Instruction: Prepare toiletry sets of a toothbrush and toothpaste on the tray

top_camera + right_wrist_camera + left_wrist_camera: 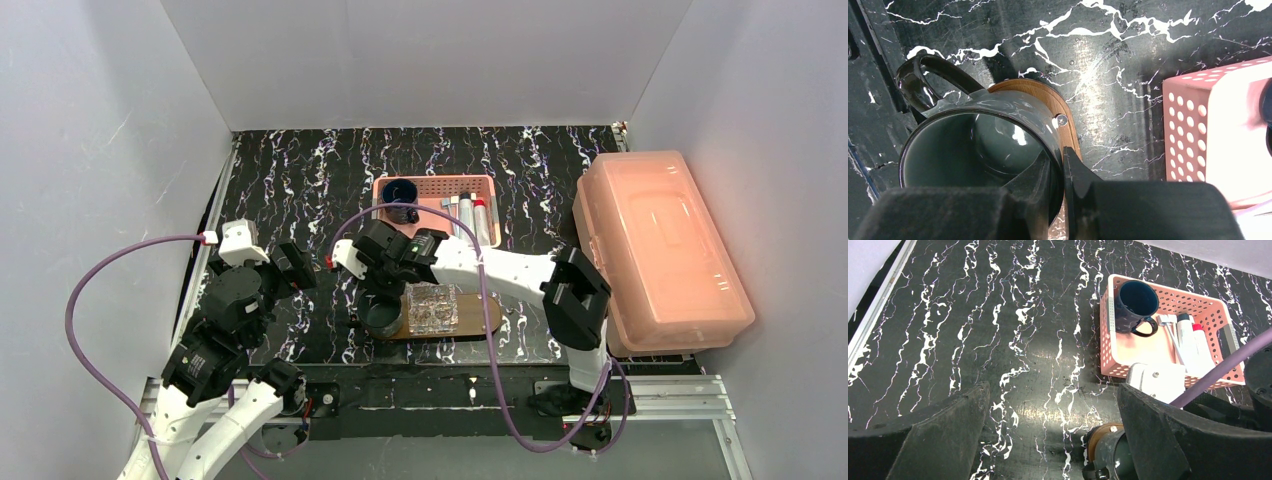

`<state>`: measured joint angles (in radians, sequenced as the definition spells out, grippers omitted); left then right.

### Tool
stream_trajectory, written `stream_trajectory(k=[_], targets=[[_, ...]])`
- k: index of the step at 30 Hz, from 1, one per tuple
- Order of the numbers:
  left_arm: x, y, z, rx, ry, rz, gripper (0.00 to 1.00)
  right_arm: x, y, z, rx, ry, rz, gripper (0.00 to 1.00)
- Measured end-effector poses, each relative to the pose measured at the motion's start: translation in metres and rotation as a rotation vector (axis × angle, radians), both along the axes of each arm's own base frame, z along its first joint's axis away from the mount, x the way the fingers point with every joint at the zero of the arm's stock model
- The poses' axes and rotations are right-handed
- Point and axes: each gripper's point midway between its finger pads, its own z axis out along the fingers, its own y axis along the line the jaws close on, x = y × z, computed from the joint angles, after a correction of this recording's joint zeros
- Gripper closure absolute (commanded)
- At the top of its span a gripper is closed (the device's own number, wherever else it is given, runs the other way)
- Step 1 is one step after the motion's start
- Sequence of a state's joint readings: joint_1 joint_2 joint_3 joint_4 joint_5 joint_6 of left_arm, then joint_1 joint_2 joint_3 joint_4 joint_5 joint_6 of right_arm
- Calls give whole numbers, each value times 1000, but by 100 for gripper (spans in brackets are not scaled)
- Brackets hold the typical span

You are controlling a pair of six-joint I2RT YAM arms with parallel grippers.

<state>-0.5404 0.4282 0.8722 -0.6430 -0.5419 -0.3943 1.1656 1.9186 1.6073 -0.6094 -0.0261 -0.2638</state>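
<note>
The dark brown oval tray (482,318) lies near the table's front edge, with a clear square holder (432,307) on it. A dark grey mug (973,145) stands on the tray's left end (1048,100). My right gripper (1062,172) is shut on the mug's rim, one finger inside and one outside. A toothbrush (1170,337) and toothpaste tubes (1190,337) lie in the pink basket (1108,340) beside a dark blue mug (1135,302). My left gripper (1053,440) is open and empty over bare table, left of the tray.
A large translucent pink lidded box (655,250) fills the right side of the table. The pink basket (480,185) stands behind the tray. The right arm's purple cable (490,330) loops over the tray. White walls enclose the black marbled table.
</note>
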Motion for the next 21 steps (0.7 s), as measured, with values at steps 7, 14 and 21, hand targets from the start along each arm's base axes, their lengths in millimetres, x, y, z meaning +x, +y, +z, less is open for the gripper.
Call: stream_trajectory(k=[7, 14, 21], targets=[[0, 0, 0, 0, 1, 0, 1, 0, -2, 1, 29, -12, -13, 99], [0, 0, 0, 0, 1, 0, 1, 2, -2, 3, 55, -25, -41, 97], [0, 0, 0, 0, 1, 0, 1, 5, -6, 2, 59, -36, -70, 84]])
